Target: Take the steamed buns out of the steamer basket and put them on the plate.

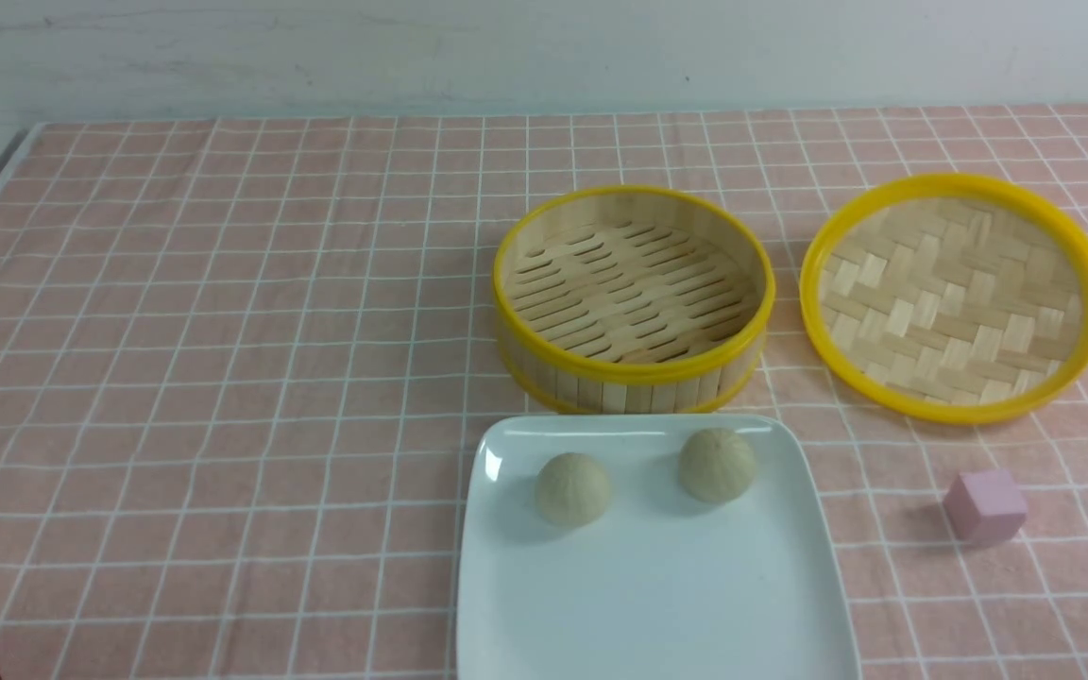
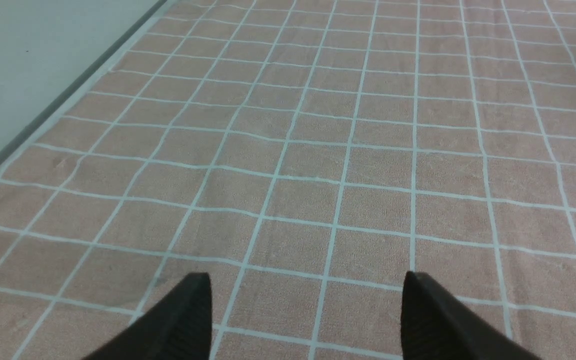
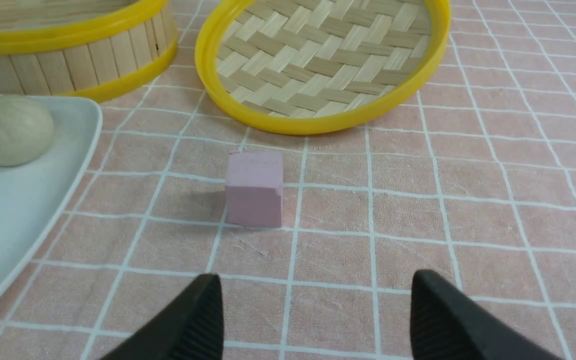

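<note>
The plate (image 1: 657, 604) runs off the front view's lower edge, its near corners unseen; the right wrist view crops the steamer basket (image 3: 68, 55) to part of its wall and shows one steamed bun (image 3: 10, 130) only; both arms lie outside the front view.

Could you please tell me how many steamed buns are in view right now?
2. Both sit on the plate: one steamed bun on its left part, the other bun to its right, nearer the steamer basket, which looks empty. None seems hidden.
</note>
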Available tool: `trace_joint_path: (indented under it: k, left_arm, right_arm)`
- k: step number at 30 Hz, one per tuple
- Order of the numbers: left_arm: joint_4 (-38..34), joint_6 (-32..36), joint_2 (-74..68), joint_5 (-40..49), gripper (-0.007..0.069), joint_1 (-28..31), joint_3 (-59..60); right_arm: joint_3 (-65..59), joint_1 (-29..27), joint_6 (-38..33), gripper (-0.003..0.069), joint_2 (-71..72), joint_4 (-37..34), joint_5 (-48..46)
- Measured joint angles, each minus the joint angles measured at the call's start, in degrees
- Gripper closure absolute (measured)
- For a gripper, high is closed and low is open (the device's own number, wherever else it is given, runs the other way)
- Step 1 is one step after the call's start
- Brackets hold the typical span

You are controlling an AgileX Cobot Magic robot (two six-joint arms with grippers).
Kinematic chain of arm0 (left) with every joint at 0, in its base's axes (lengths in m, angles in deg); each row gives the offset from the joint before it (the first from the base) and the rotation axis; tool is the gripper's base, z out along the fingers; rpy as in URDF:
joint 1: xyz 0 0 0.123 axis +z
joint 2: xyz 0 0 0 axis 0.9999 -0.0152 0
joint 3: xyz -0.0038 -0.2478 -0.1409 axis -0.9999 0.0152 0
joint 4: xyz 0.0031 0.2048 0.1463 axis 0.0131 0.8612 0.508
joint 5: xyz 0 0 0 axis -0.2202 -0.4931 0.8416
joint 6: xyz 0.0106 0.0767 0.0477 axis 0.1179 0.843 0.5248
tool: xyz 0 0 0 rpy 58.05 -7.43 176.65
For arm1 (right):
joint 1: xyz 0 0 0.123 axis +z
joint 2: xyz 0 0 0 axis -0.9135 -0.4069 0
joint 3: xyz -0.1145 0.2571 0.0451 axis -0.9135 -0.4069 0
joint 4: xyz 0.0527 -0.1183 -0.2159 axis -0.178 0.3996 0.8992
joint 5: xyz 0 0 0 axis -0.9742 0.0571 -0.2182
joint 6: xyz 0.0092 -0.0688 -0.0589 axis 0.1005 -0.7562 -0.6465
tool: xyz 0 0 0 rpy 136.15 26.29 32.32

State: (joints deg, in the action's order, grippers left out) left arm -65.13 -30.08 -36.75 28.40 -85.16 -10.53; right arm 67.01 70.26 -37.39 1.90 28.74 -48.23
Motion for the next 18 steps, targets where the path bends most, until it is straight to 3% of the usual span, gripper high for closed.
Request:
trace_joint_path:
  k: [18]
  left_arm:
    - [0.0, 0.0, 0.0, 0.0, 0.0113, 0.0, 0.0]
  right_arm:
    - [0.0, 0.0, 1.2, 0.0164, 0.0, 0.5, 0.0]
